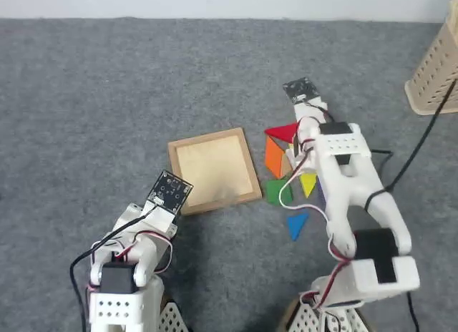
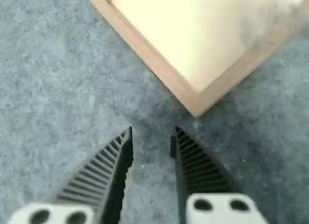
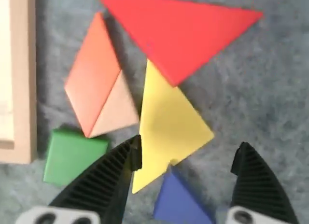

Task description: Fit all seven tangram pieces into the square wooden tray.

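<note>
Wooden tray [image 1: 220, 203] is sitting mid-table | tangram pieces [image 1: 274, 157] are lying just right of it | right gripper [image 3: 190, 144] is hovering, fingers apart, over yellow triangle [image 3: 169, 122] | left gripper [image 2: 152, 131], fingers apart, is hanging by the tray's near corner

The carpet [image 1: 107, 96] is grey with fine speckles. The tray [image 2: 154, 57] has a light brown rim and a pale cream floor. I see a red triangle [image 3: 178, 35], an orange piece [image 3: 91, 84], a yellow triangle [image 3: 169, 122], a green square [image 3: 72, 156], a blue triangle [image 3: 181, 204] and a pale tan triangle [image 3: 118, 113]. The right gripper [image 3: 189, 143] has black ribbed fingers [image 3: 104, 180].
</note>
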Robot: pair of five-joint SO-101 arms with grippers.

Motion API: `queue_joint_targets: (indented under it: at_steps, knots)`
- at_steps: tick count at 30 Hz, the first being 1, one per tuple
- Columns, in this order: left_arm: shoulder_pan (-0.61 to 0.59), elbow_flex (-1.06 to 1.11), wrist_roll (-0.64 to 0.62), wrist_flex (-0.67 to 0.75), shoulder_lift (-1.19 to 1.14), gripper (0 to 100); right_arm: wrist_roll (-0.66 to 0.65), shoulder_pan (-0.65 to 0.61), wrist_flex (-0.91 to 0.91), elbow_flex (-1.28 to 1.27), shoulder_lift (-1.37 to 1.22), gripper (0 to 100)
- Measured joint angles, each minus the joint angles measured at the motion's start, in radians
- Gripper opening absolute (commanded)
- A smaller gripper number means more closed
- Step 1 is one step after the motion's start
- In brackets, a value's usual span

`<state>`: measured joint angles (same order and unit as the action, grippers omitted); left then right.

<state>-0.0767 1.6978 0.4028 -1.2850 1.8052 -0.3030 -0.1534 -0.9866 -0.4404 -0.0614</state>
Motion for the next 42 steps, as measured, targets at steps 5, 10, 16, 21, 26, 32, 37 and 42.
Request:
queue_joint_targets:
  at_steps: [5,10,16,21,26,32,37,42]
  knots:
    - [0.0,0.0,0.0,0.0,0.0,12,-0.038,0.003,-0.005,0.017,-0.074,43.7]
    - [0.0,0.0,0.0,0.0,0.0,12,-0.044,-0.015,-0.005,0.049,-0.115,43.1]
    - [0.0,0.0,0.0,0.0,0.0,12,-0.046,-0.011,-0.005,0.13,-0.236,38.5]
    - [0.0,0.0,0.0,0.0,0.0,12,-0.048,-0.018,-0.008,0.183,-0.293,36.6]
    - [0.0,0.0,0.0,0.0,0.0,12,-0.048,-0.018,-0.008,0.193,-0.301,30.5]
    - [0.0,0.0,0.0,0.0,0.0,12,-0.028,-0.008,-0.046,0.21,-0.307,31.1]
    - [0.0,0.0,0.0,0.0,0.0,12,-0.017,0.011,-0.066,0.219,-0.311,29.9]
    - [0.0,0.0,0.0,0.0,0.0,12,0.025,0.015,-0.071,0.224,-0.316,27.3]
